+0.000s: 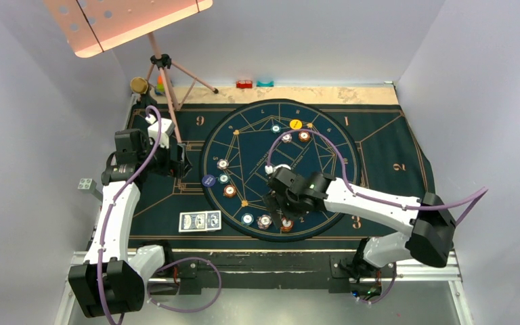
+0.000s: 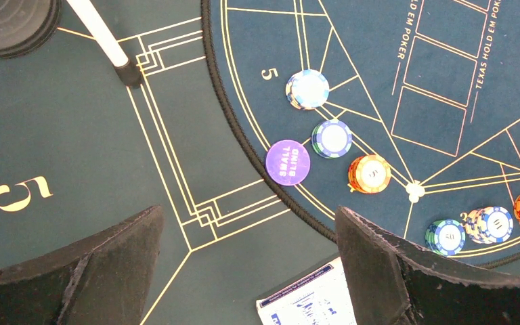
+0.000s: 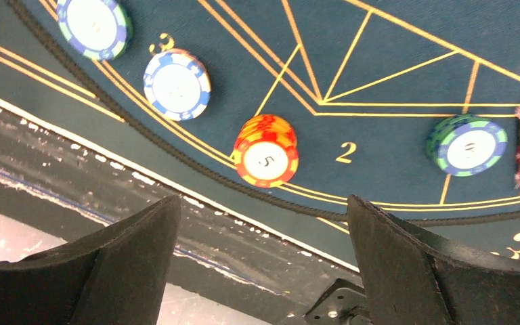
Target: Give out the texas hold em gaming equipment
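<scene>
Right gripper (image 3: 261,203): we find its jaws spread wide with nothing between them, hanging at the near rim of the round mat (image 3: 393,40). An orange chip stack (image 3: 266,150) lies just ahead, between a white-blue chip (image 3: 177,84) and a green-rimmed chip (image 3: 467,144).

Left gripper (image 2: 249,213): likewise wide and empty, near a purple disc (image 2: 288,161) on the round mat's left edge.

Playing cards (image 1: 200,221): we log them face down on the rectangular mat (image 1: 386,135), just outside the round mat.

Yellow disc (image 1: 296,124): on the round mat's far side.
</scene>
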`<state>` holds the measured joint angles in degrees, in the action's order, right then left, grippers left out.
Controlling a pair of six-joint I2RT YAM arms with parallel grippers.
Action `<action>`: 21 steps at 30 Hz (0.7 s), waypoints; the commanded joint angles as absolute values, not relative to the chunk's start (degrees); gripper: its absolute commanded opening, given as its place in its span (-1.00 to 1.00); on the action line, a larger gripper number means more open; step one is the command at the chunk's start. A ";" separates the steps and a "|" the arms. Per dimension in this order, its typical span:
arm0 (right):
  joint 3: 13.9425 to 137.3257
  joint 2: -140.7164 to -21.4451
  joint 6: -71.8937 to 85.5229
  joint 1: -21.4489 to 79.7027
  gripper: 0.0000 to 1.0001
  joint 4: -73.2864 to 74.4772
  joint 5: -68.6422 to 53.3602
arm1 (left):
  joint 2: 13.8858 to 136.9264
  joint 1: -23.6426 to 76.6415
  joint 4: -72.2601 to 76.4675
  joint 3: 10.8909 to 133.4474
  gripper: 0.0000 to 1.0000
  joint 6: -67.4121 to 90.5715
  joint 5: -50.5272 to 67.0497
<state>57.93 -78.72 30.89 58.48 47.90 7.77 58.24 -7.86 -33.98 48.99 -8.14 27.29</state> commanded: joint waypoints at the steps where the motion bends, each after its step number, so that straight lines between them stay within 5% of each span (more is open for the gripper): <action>1: 55.39 -78.24 33.61 61.00 0.90 44.03 5.40 | 57.92 -8.42 -32.85 48.96 0.99 -8.90 28.53; 21: 51.43 -88.31 33.33 61.96 0.61 36.50 6.94 | 58.18 -8.39 -32.76 49.04 0.99 -8.88 28.32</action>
